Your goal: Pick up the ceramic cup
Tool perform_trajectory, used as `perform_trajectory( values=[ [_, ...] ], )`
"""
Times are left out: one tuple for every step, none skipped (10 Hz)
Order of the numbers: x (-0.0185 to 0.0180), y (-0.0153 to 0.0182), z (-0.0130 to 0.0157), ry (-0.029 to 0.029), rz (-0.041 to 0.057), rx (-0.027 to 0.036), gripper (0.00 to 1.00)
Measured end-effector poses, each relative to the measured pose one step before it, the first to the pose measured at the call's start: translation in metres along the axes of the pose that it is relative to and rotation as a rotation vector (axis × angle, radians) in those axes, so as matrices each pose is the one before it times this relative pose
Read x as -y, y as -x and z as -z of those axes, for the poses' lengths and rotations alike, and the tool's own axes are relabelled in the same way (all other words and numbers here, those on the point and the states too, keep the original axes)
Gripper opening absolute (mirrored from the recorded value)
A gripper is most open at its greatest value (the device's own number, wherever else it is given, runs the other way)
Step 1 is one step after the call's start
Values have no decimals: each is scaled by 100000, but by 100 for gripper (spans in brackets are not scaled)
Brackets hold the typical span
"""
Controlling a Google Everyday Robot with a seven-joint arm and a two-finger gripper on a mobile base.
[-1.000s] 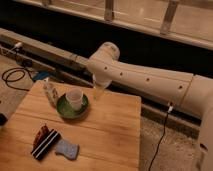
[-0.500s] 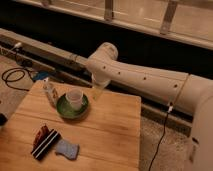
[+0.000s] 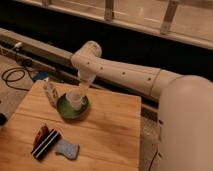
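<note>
At the far edge of a wooden table [image 3: 112, 131], the robot's white arm [image 3: 131, 77] sweeps in from the right of the camera view, its thick body filling the lower right corner and its elbow bent above the tabletop. The arm is the biggest thing in view; the pale plank table comes next, running from the middle of the scene to the bottom edge.

A black cable [image 3: 12, 77] loops on the floor to the left of the table. A shallow green dish [image 3: 64, 112] lies near the table's back left corner. A dark striped packet [image 3: 45, 143] lies near the front left, with a small blue sponge [image 3: 67, 148] just beside it on the right. A slim whitish bottle [image 3: 50, 94] stands upright just left of the dish.

The ceramic cup [image 3: 75, 100] stands inside the green dish, upright, with its long axis vertical, its open mouth facing up and its narrower base down on the dish.

The gripper [image 3: 83, 89] hangs from the wrist, pointing down, just above and behind the cup's right rim. It is open; whether it touches the cup cannot be told.
</note>
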Motion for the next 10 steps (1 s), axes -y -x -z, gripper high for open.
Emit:
perform_trajectory(
  values=[
    [33, 831, -717, 1338, 1643, 858, 80],
    [12, 869, -914, 2332, 1600, 1450, 80],
    [7, 345, -482, 1312, 518, 764, 80],
    [31, 406, -817, 1626, 738, 800, 80],
    [-79, 454, -1060, 2021, 863, 713, 80],
    [-22, 335, -742, 1394, 485, 534, 80],
    [-29, 433, -846, 1690, 391, 1095, 80],
    [-158, 408, -1178, 2042, 376, 1002, 80],
    [-206, -1, -1190, 2025, -41, 334, 80],
    [-229, -159, -1083, 1689, 22, -100, 80]
  ],
)
